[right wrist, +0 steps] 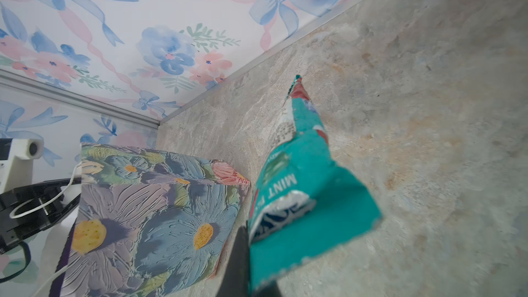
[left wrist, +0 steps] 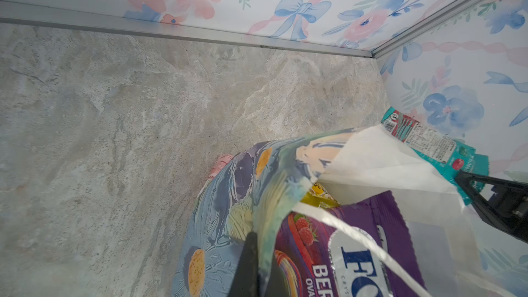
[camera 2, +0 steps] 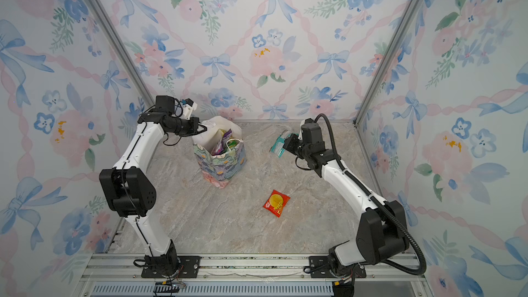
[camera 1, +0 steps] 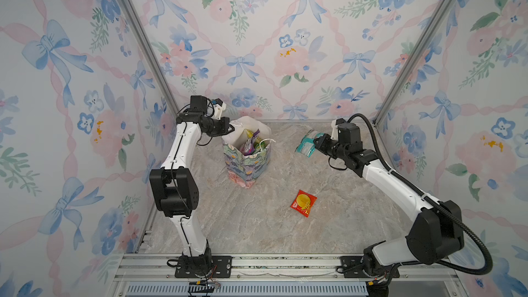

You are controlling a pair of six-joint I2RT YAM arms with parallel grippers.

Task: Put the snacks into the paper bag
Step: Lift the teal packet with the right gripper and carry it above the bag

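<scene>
The floral paper bag [camera 1: 247, 167] [camera 2: 220, 167] stands upright left of the middle, toward the back of the table, holding several snacks, a purple packet [left wrist: 343, 252] foremost. My left gripper [camera 1: 233, 129] [camera 2: 205, 129] [left wrist: 264, 269] is shut on the bag's left rim. My right gripper [camera 1: 315, 142] [camera 2: 287, 144] [right wrist: 251, 275] is shut on a teal mint packet [camera 1: 305, 144] [camera 2: 278, 144] [right wrist: 303, 195], held in the air to the right of the bag [right wrist: 148, 224] and apart from it. A red packet [camera 1: 303, 203] [camera 2: 276, 203] lies flat on the table, right of centre.
The marble-look table [camera 1: 257, 229] is closed in by floral wallpapered walls with aluminium corner posts [camera 1: 143, 38]. An aluminium rail [camera 1: 285, 264] with both arm bases runs along the front edge. A white cord handle [camera 1: 264, 141] hangs over the bag's mouth.
</scene>
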